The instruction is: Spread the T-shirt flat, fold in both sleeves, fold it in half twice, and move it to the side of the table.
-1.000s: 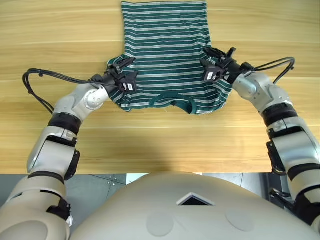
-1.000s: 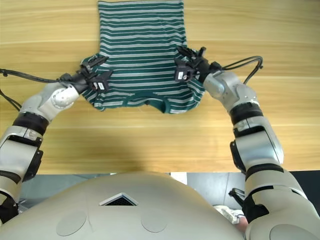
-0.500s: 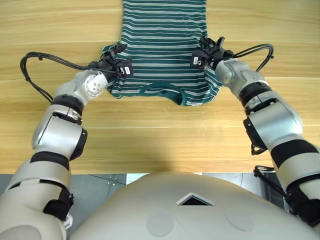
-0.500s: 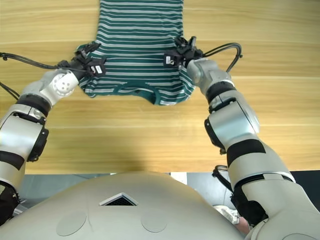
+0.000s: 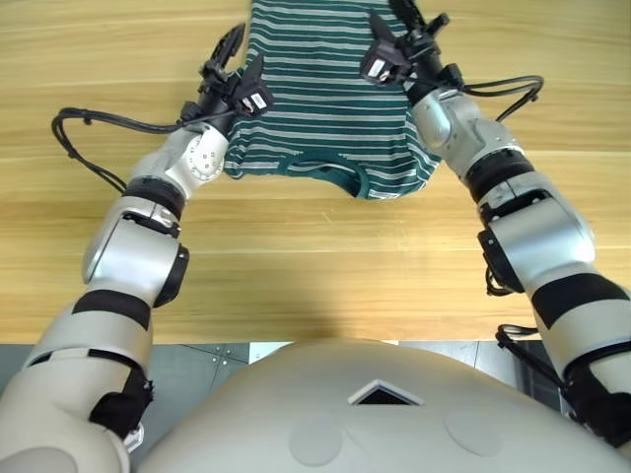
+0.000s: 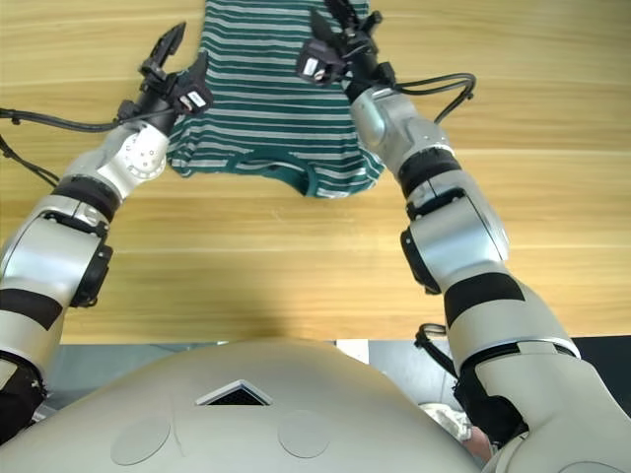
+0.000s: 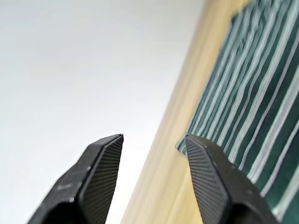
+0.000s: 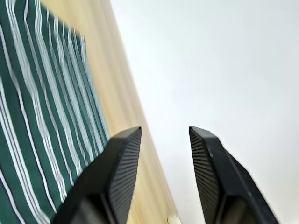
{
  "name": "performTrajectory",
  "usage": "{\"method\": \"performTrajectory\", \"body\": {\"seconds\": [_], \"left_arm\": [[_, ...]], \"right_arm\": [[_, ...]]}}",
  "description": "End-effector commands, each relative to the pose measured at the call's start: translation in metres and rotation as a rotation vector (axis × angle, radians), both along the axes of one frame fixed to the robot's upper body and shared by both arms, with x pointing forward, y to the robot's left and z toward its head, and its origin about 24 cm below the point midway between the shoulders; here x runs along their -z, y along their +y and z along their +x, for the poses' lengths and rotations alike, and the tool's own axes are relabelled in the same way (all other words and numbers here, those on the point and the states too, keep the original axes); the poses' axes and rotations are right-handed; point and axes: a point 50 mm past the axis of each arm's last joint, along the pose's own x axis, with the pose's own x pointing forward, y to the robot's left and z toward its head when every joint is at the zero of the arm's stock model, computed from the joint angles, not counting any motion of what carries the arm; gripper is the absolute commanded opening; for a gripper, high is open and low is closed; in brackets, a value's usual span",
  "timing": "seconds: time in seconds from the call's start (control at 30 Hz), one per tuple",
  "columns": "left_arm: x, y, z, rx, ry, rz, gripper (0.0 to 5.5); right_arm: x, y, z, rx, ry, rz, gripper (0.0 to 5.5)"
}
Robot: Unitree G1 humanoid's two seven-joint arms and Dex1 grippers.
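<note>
The wooden table (image 5: 296, 266) runs wide on the left, a broad stretch of tabletop between the left arm and that side of the view, crossed only by the arm's black cable (image 5: 89, 123), which loops out to the left. The table's near edge lies well short of the shirt. The left arm reaches far and slightly rightward, elbow out to the left and wrist raised. The left gripper (image 7: 154, 137) hangs released at the T-shirt's left edge, its two dark fingers (image 7: 100, 172) spread with nothing between them.

The green-and-white striped T-shirt (image 5: 325, 108) lies at the far middle of the table. Its long axis runs near to far, with the collar end toward the robot and the body running off the top of the head views. The near end is wider than the body and a little rumpled at its near right corner. In the left wrist view a strip of wood separates the shirt's edge from the table's edge (beyond it is a plain pale surface).

The right gripper (image 8: 164, 128) is likewise open and holds nothing. It sits above the shirt's right edge, farther than the collar. The right arm stretches far and leftward, its elbow out to the right and its cable (image 5: 503, 89) arcing beside the forearm. More tabletop extends to the right.
</note>
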Motion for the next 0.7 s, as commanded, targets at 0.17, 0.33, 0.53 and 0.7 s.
{"method": "performTrajectory", "body": {"seconds": [0.17, 0.33, 0.53, 0.7], "left_arm": [[-0.021, 0.028, -0.072, 0.113, -0.108, -0.158, 2.45], [-0.023, 0.053, -0.076, -0.058, -0.107, -0.283, 2.45], [-0.011, 0.054, -0.073, -0.123, -0.065, -0.330, 2.45], [-0.006, 0.046, -0.071, -0.117, -0.049, -0.328, 2.45]], "right_arm": [[0.037, -0.044, -0.130, -0.386, 0.263, -0.290, 1.86], [0.025, -0.023, -0.139, -0.435, 0.252, -0.319, 1.86], [0.021, 0.011, -0.117, -0.415, 0.184, -0.294, 1.86], [0.046, 0.029, -0.092, -0.336, 0.168, -0.385, 1.86]]}}
